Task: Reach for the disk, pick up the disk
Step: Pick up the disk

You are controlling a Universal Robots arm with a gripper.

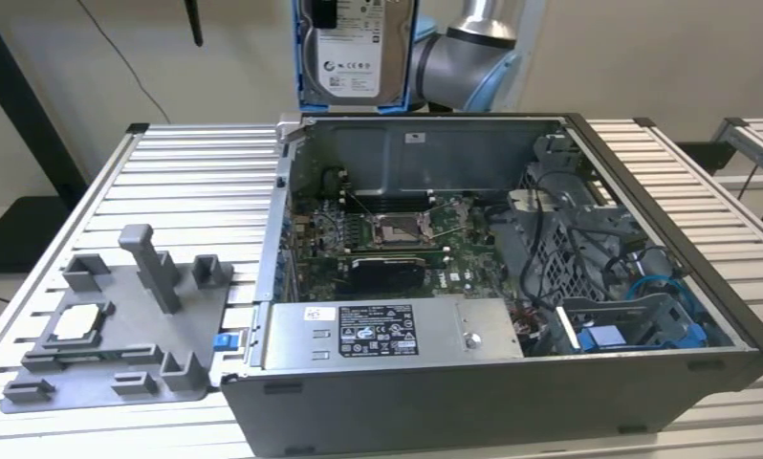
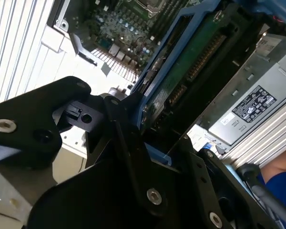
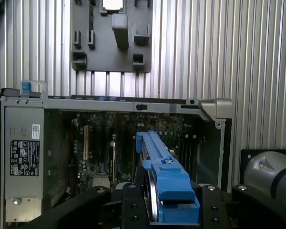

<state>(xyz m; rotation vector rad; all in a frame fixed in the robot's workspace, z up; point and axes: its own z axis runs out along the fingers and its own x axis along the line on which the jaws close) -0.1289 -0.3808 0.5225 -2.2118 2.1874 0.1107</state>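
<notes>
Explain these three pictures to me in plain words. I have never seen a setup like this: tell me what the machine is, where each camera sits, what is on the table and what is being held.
The machine is a single robot arm with a grasping end effector. The exterior view comes from a camera off the arm, looking at a ribbed metal table. The two wrist views come from cameras riding on the arm, looking down past the end effector.

On the table sits an open computer case, its circuit board and boxed power supply exposed. Toward the exterior view's left lies a grey parts tray carrying a small square chip.

The end effector is shut on the disk, a silver-grey hard drive with blue side rails, lifted above the case.
</notes>
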